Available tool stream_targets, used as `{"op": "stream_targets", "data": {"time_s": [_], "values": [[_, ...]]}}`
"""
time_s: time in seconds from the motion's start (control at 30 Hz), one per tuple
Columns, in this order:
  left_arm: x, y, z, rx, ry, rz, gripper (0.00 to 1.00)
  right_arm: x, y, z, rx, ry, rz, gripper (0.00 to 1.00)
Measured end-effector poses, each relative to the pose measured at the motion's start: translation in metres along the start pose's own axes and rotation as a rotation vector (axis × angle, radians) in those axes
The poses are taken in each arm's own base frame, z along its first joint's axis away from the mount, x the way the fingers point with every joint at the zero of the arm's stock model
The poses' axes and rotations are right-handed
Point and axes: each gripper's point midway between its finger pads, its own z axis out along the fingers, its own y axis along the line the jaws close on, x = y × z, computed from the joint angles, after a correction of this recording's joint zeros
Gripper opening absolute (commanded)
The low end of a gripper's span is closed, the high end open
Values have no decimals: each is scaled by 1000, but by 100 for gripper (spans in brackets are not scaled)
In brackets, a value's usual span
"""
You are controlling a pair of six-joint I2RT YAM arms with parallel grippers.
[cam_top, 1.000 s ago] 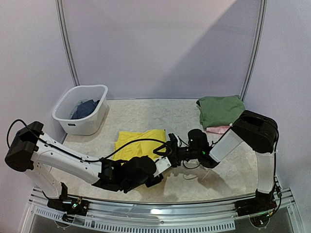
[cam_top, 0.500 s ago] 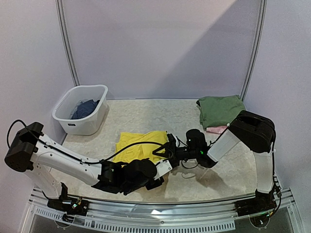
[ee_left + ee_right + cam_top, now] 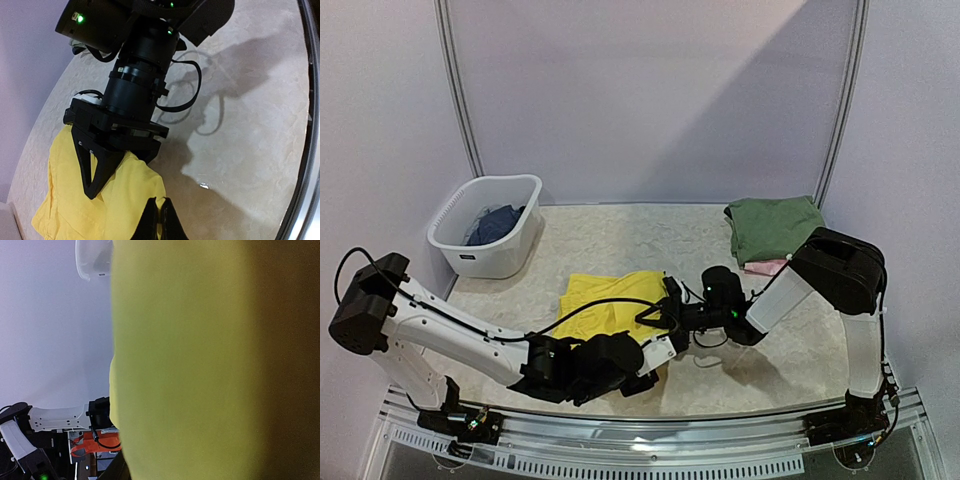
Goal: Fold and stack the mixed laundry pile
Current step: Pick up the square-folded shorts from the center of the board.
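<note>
Top external: green top folded upper right, blue garment waiting. Left end effector pinches yellow shorts; right end effector can't tell.

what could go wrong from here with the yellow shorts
1. The left end effector, pinching the shorts, sits right beside the right end effector; they may collide.
2. Cloth fills the right wrist view, so that grip cannot be checked.
</note>
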Motion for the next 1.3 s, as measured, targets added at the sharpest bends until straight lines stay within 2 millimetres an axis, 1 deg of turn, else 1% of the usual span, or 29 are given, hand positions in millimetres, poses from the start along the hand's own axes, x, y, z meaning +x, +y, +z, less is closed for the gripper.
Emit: {"op": "stream_targets", "data": {"time_s": [0.03,0.07,0.17,0.2,0.23,0.3,0.37,0.47,0.5,0.57,0.63,0.8,0.9,1.0,1.13,1.23,1.3], "values": [[0,-1,0,5,0,1,5,0,0,0,0,2,0,32],[0,-2,0,11,0,2,11,1,0,0,0,3,0,31],[0,-9,-1,42,0,1,36,1,0,0,1,6,2,30],[0,-14,-2,62,-3,2,42,1,-1,0,3,6,3,30],[0,-16,-3,74,-3,5,47,1,-1,0,3,7,3,29],[0,-24,-5,107,-6,3,52,2,-1,0,4,9,3,29],[-1,-31,-7,136,-9,6,56,2,-1,0,3,9,2,28],[0,-39,-10,171,-11,7,61,2,-1,0,4,9,0,23],[1,-41,-11,180,-11,4,69,2,-1,0,4,10,-2,21],[3,-43,-14,196,-10,-6,82,2,-3,0,7,12,-6,19],[6,-44,-18,215,-11,-22,99,3,-6,1,15,16,-7,18],[5,-42,-32,248,-35,-59,100,4,-11,2,38,24,-8,14],[1,-36,-43,257,-60,-93,100,2,-12,4,52,29,-15,12],[-3,-27,-54,255,-83,-133,100,1,-14,7,75,37,-25,12],[-7,-12,-67,231,-88,-189,100,-1,-22,10,137,56,-48,11],[-7,6,-81,189,-80,-243,100,-5,-27,11,200,66,-74,9],[-5,21,-91,154,-74,-281,100,-9,-27,10,232,73,-100,4]]}}
